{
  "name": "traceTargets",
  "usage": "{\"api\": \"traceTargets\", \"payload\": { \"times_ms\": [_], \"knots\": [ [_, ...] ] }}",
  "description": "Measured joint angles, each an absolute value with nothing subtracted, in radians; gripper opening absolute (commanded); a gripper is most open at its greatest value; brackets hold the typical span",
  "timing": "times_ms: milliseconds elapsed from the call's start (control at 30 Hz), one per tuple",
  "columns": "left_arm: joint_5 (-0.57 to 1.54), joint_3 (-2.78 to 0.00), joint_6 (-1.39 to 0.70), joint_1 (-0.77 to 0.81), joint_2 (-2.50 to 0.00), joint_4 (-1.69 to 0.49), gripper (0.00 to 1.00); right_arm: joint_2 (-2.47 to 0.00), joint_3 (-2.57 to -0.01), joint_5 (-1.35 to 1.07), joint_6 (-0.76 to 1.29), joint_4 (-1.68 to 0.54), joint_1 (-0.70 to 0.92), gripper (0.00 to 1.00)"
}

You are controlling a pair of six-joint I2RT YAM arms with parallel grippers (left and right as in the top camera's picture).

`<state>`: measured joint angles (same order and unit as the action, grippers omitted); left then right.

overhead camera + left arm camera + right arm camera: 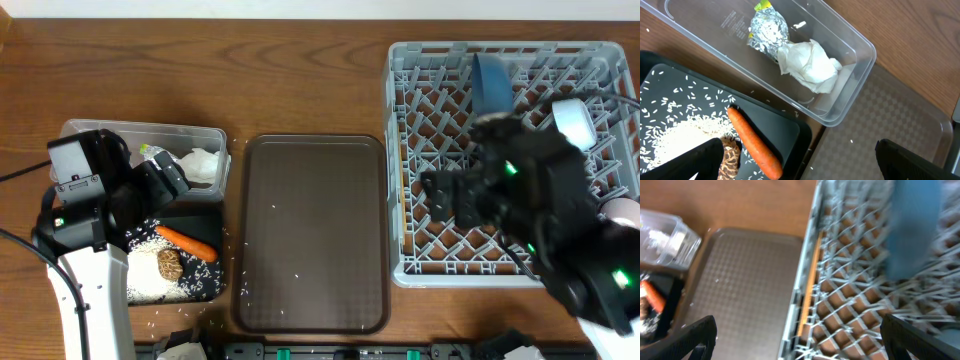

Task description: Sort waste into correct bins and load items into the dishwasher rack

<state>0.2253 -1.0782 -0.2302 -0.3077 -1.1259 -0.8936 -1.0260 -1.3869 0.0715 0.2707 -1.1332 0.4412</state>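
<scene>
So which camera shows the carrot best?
The left wrist view: the carrot is at the lower left, sharp, lying in the black tray. Overhead shows it small; the right wrist catches only a blurred orange bit at its edge.

Brown serving tray (pixel 310 200) on wooden table (pixel 200 70).

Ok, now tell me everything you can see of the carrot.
The carrot is small, orange, smooth and whole. It lies flat and diagonal on the black tray, near the side that faces the clear tub. The brown food lump sits close against it, perhaps touching; loose rice grains lie scattered beside it.
</scene>
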Motion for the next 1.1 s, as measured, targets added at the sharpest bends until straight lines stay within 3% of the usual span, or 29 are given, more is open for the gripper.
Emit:
{"api": "traceTargets", "payload": {
  "times_ms": [300, 433, 800, 1100],
  "knots": [
    [0.225, -1.078, -0.23, -0.308, -1.126, -0.894, 0.98, -0.77, -1.386, 0.166, 0.148, -1.162, 0.441, 0.99],
    [0.224, -1.078, -0.231, -0.308, -1.126, -0.893, 0.98, -0.687, -1.327, 0.203, 0.108, -1.064, 0.408, 0.99],
    [0.225, -1.079, -0.23, -0.308, -1.126, -0.893, 0.98, -0.413, -0.747, 0.084, 0.081, -0.581, 0.163, 0.99],
    [0.225, -1.079, -0.23, -0.308, -1.126, -0.894, 0.98, -0.198, -0.37, 0.006, 0.077, -0.378, 0.149, 0.99]
  ]
}}
